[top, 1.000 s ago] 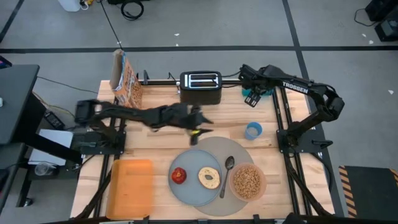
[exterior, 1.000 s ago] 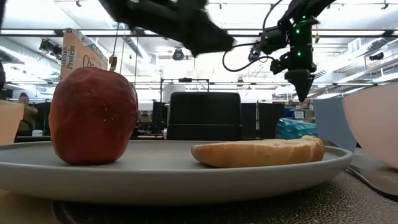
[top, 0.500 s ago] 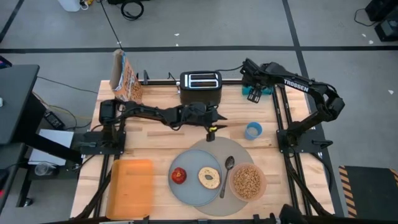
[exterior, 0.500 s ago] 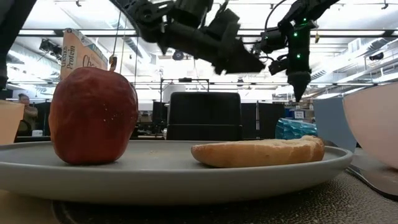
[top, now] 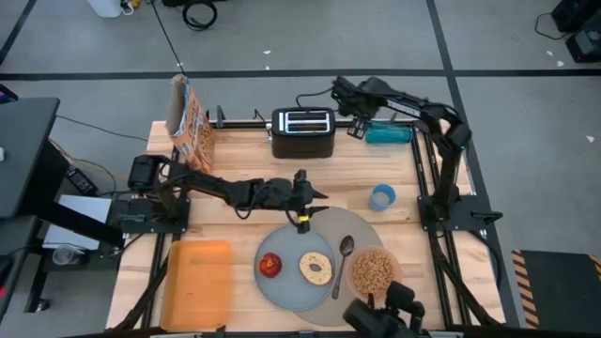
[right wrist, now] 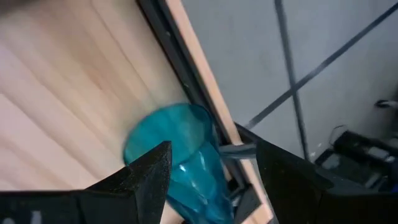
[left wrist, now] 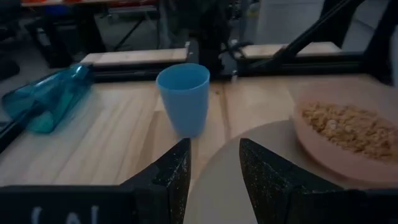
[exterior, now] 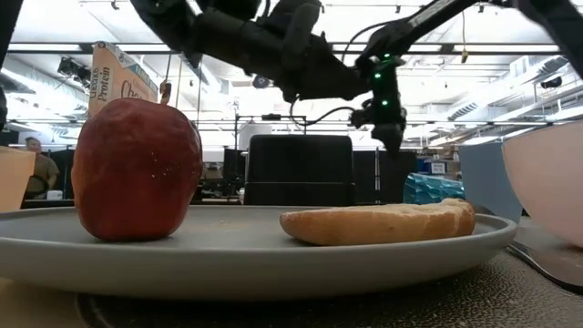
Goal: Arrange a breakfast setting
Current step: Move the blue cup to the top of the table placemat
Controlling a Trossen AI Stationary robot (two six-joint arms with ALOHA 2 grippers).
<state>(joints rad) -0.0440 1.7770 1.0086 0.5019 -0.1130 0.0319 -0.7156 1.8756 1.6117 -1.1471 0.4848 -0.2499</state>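
**Left arm drops in over the mat; right arm swings to the toppled teal tumbler**

My left gripper (top: 302, 218), fingers slightly apart and empty, now hangs over the far edge of the grey mat (top: 368, 223); a second ago it sat higher, near the toaster (top: 302, 130). My right gripper (top: 355, 124) has moved from the tumbler's near side to just beside the toaster, fingers apart around nothing, with the teal tumbler (top: 388, 134) lying on its side just ahead. The plate (top: 286, 282) with red fruit (top: 269, 265) and bagel (top: 315, 268), the spoon (top: 342, 263) and the bowl (top: 374, 273) of cereal look set. I judge the tumbler is what remains, though the blue cup (top: 381, 196) near the mat may be what my left is after; I can't be sure.
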